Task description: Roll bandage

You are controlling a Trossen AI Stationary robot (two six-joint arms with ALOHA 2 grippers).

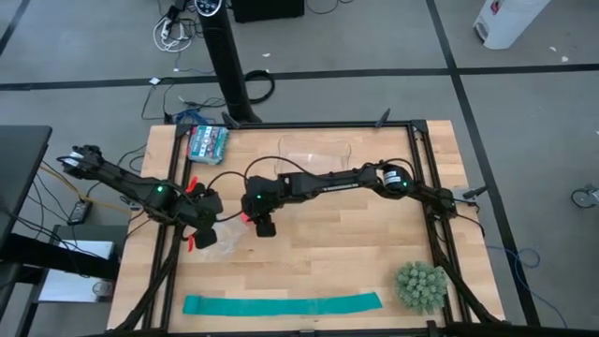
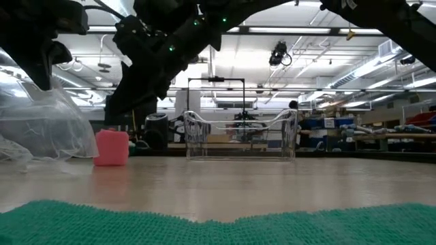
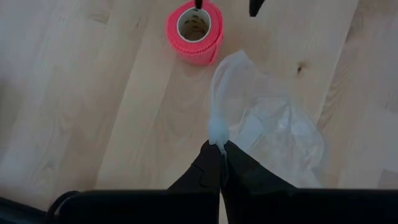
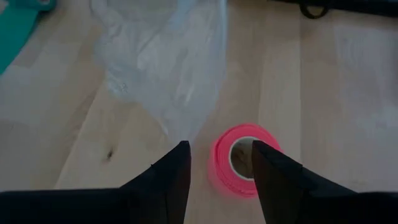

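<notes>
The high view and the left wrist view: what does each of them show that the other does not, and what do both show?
Only the high view shows the teal strip along the table's near edge, the spiky green ball, the clear container and both arms whole.

Only the left wrist view shows the roll's hollow core and the left hand pinching the edge of the clear plastic bag.

Both show the pink bandage, rolled, standing on end on the wooden table beside the bag, though the right gripper hides most of the roll in the high view.
</notes>
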